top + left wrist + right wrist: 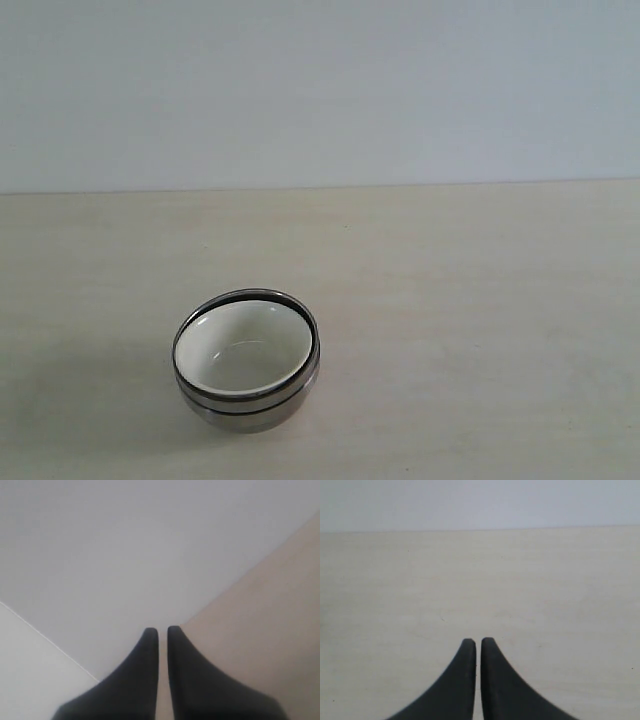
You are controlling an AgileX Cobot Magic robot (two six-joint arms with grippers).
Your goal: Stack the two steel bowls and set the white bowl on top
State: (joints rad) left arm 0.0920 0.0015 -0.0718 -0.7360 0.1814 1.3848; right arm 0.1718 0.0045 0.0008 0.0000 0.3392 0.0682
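Note:
In the exterior view the white bowl [240, 348] sits nested inside the steel bowls [250, 408], whose shiny rims ring it as one stack on the pale table. I cannot tell the two steel bowls apart clearly; two dark rim lines show. Neither arm appears in the exterior view. In the left wrist view my left gripper [162, 630] is shut with nothing between its dark fingers, facing the wall and a table edge. In the right wrist view my right gripper [478, 641] is shut and empty over bare table. No bowl shows in either wrist view.
The pale wooden table [480, 320] stretches across the exterior view, with a plain grey-white wall [320, 90] behind it. The left wrist view shows the wall and a strip of table [270, 610].

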